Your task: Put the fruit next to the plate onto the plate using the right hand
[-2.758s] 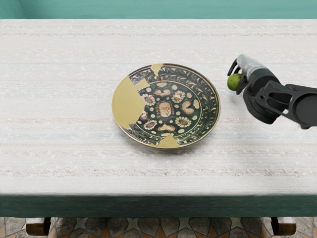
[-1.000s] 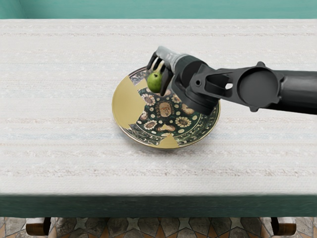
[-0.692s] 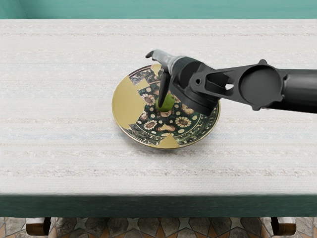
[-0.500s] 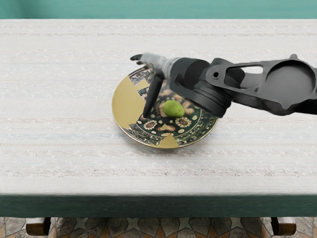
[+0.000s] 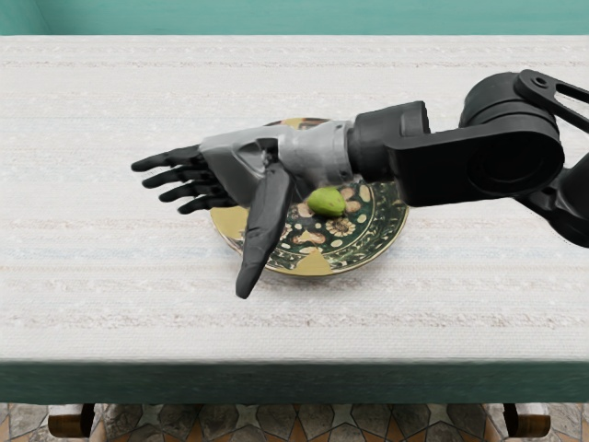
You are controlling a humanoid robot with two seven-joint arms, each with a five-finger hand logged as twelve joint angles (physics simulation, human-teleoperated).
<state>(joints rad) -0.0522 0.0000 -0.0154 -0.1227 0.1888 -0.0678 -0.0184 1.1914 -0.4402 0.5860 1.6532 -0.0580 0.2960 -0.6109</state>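
Nearest you, the pale striped table (image 5: 138, 304) runs across the whole view. Just beyond its near strip, your right hand (image 5: 241, 170) hangs over the left part of the plate (image 5: 368, 241). Its thumb (image 5: 260, 235) points down and toward you, and the tip crosses the plate's near-left rim. The hand holds nothing. The other fingers (image 5: 170, 175) are stretched out straight and slightly apart, reaching left past the plate's edge.

The green fruit (image 5: 326, 201) lies on the plate near its middle, just right of the thumb's base. You cannot tell whether it touches the hand. Farther back, the dark arm (image 5: 460, 152) comes in from the right edge and covers the plate's far side.
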